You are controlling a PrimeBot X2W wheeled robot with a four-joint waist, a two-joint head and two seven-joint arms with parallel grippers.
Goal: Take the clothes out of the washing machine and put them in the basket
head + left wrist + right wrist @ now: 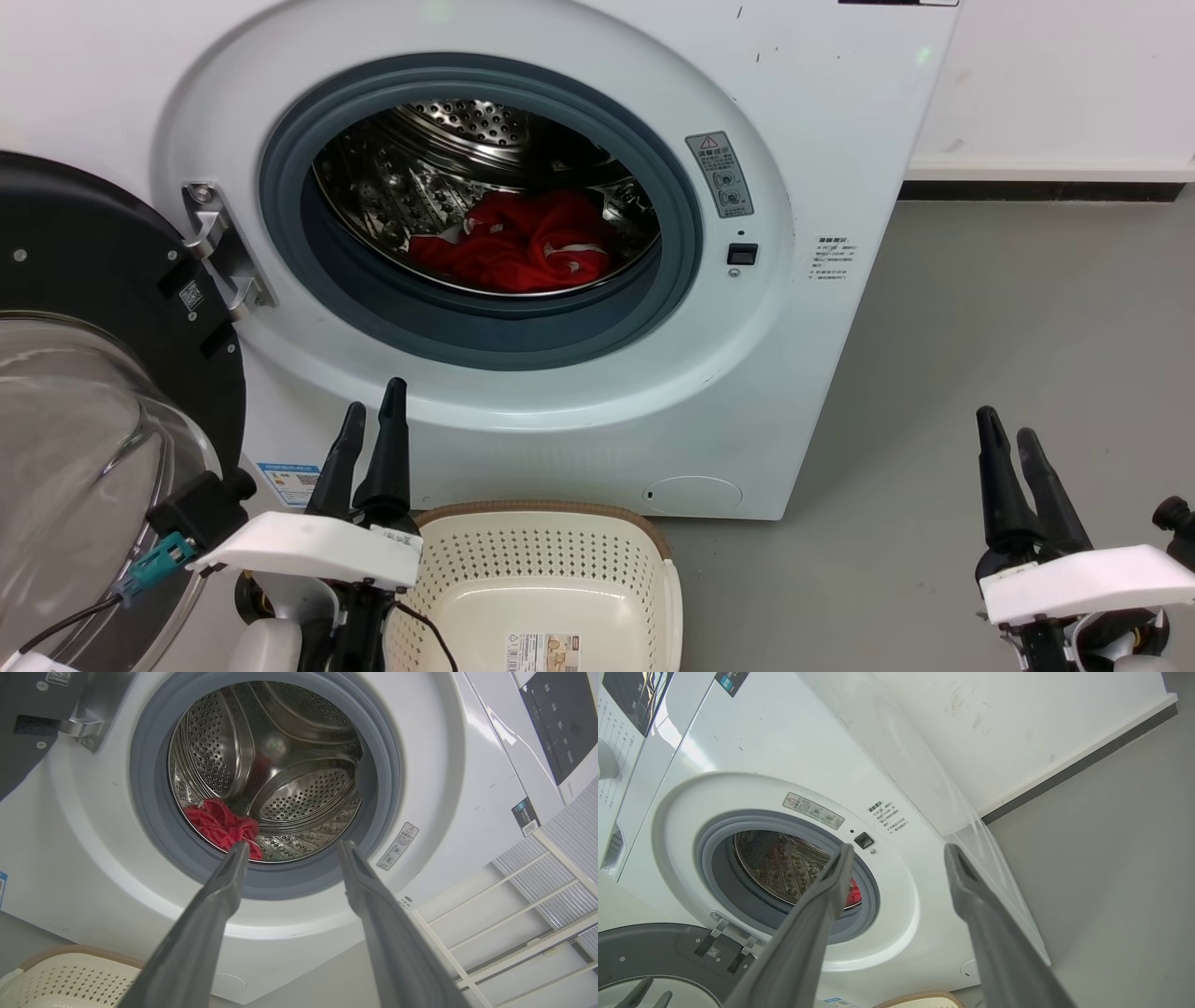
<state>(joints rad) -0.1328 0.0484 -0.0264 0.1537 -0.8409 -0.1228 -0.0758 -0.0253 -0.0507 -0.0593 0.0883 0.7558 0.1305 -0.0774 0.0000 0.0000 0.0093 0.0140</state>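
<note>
The white washing machine (pixel 822 121) stands with its black-framed glass door (pixel 84 280) swung open to the left. Red clothes (pixel 523 247) with white patches lie bunched at the bottom of the steel drum, and red clothes (pixel 222 826) also show past the porthole rim in the left wrist view. The cream basket (pixel 551 560) sits empty on the floor below the porthole. My left gripper (pixel 372 415) hovers open just left of the basket, below the porthole, holding nothing. Out on the right over the floor, my right gripper (pixel 1006 431) is open and empty too.
Grey floor (pixel 1008 336) stretches to the right of the machine up to a white wall with a dark skirting strip (pixel 1036 191). The open door crowds the left side beside my left arm. A white rack (pixel 514 914) shows at the right of the left wrist view.
</note>
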